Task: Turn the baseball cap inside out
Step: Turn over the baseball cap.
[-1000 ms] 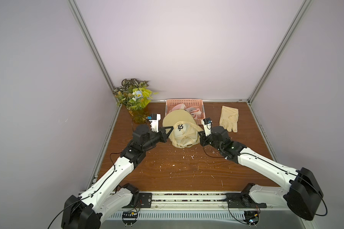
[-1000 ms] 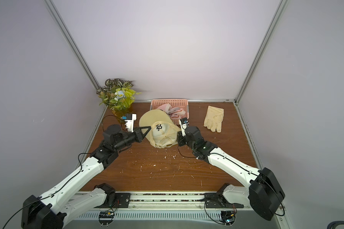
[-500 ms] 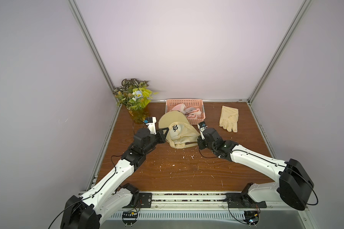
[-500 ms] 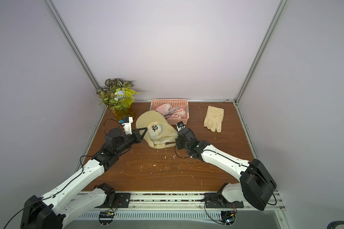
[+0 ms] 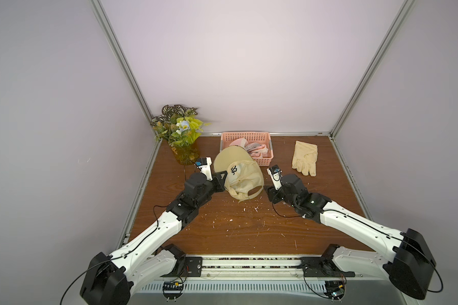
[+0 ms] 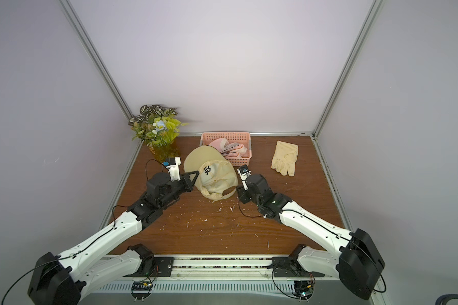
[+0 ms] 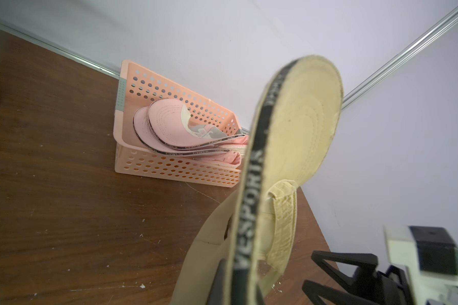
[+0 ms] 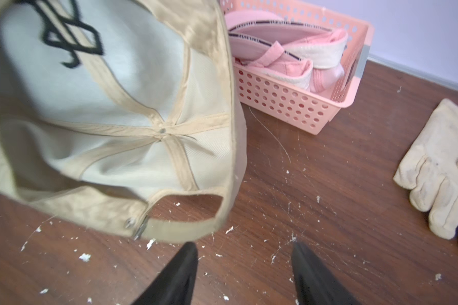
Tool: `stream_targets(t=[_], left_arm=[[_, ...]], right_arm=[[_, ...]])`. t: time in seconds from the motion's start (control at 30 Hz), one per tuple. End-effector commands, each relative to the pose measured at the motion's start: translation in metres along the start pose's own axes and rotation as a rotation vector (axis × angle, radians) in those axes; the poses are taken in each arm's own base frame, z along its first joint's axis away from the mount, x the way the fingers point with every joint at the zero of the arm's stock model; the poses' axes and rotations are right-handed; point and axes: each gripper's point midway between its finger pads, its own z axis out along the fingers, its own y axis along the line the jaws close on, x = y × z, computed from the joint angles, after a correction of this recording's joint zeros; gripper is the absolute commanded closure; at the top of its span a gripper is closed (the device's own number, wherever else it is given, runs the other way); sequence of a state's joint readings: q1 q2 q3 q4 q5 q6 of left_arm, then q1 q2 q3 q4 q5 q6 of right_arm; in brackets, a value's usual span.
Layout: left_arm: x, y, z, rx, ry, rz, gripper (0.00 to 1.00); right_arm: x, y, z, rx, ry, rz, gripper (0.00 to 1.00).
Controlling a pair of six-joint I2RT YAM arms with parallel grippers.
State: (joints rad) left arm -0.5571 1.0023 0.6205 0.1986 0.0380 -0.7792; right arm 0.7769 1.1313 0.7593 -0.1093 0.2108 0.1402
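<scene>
The beige baseball cap (image 5: 242,175) (image 6: 214,177) hangs just above the table's middle, brim up and toward the back. Its pale lining, seam tapes and black logo face up. My left gripper (image 5: 224,177) (image 6: 196,175) is shut on the cap at the brim's black-taped edge; in the left wrist view the brim (image 7: 296,126) rises from the left gripper (image 7: 238,287). My right gripper (image 5: 269,192) (image 8: 245,253) stands open just right of the cap's back strap (image 8: 185,232), touching nothing. The bare table shows between its black fingers (image 8: 180,272).
A pink basket (image 5: 245,136) with pink caps stands behind the cap. A pale work glove (image 5: 304,158) lies at the back right, and a flower vase (image 5: 181,132) stands in the back left corner. White crumbs (image 5: 246,208) dot the table's middle.
My right gripper has let go of the cap's rear edge, opened and drawn back a little. The cap has shifted slightly left with the left gripper.
</scene>
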Motion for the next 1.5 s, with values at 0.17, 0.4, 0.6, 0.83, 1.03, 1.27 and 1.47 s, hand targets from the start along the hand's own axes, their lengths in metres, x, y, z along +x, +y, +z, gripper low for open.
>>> stream_targets(t=[0.17,0.4,0.6,0.83,1.03,1.27,1.47], left_arm=[[0.011,-0.014,0.010,0.064,0.026,-0.074,1.00],[0.007,-0.039,0.012,0.151,0.062,-0.096,1.00],[0.005,-0.052,0.007,0.211,0.074,-0.122,1.00],[0.002,-0.063,0.001,0.259,0.078,-0.139,1.00],[-0.002,-0.066,0.000,0.272,0.063,-0.144,1.00],[-0.005,-0.068,-0.001,0.282,0.053,-0.140,1.00],[0.001,-0.053,0.003,0.192,0.075,-0.069,1.00]], right_arm=[[-0.039,0.031,-0.039,-0.205,-0.206,-0.100,0.35],[-0.041,0.070,-0.034,-0.353,-0.203,-0.136,0.40],[-0.050,0.078,-0.004,-0.270,-0.185,-0.141,0.43],[-0.040,0.082,0.035,-0.207,-0.119,-0.130,0.45],[-0.002,0.118,0.054,-0.354,0.026,-0.183,0.42],[0.020,0.134,0.058,-0.412,0.098,-0.210,0.37],[-0.012,0.110,0.038,-0.300,-0.026,-0.182,0.34]])
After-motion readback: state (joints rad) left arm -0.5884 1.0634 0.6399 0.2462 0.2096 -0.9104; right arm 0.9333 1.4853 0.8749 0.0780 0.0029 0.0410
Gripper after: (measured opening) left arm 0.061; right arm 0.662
